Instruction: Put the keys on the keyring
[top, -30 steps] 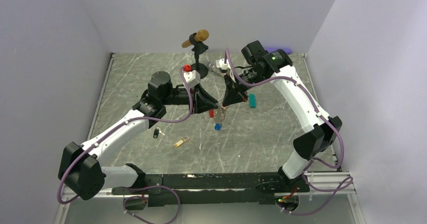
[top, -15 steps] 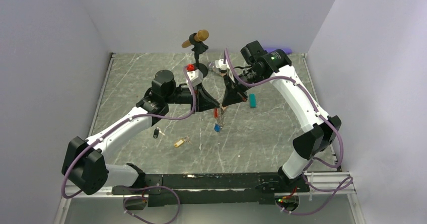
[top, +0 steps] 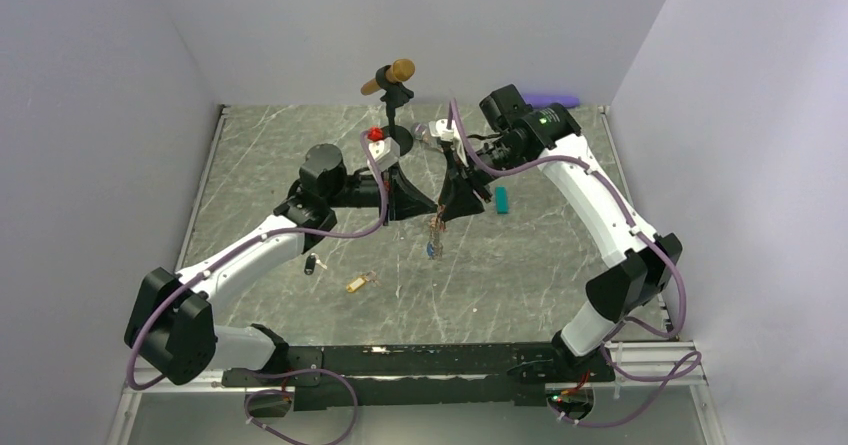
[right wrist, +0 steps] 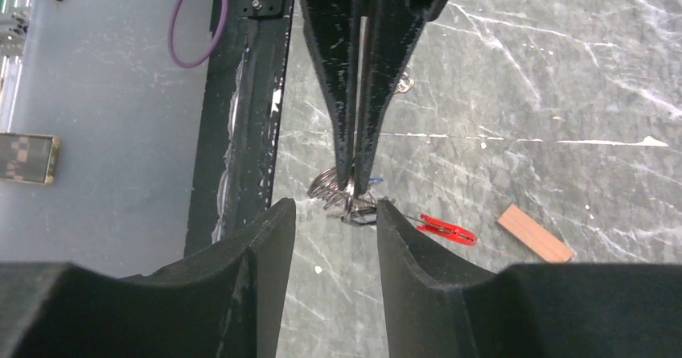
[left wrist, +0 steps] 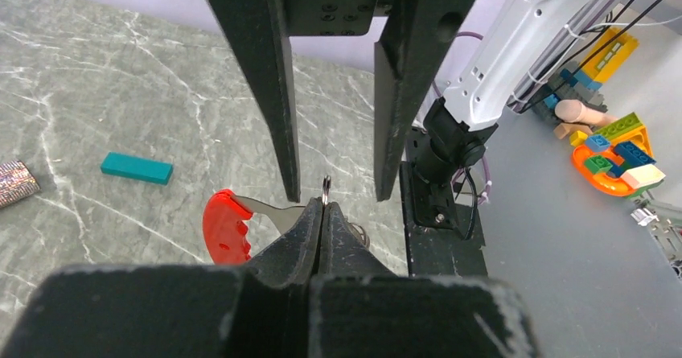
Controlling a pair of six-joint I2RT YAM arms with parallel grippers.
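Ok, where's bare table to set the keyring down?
Free: the stretch nearer than the block, between keyring and right arm; also the back-left corner, left of the stand. Crowded: around the two loose keys by the left arm.

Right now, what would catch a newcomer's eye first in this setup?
The left gripper and the right gripper meet tip to tip above the middle of the table; the left pinches the keyring, which dangles below, and the right stands open. A black-tagged key and a yellow-tagged key lie loose on its left half.
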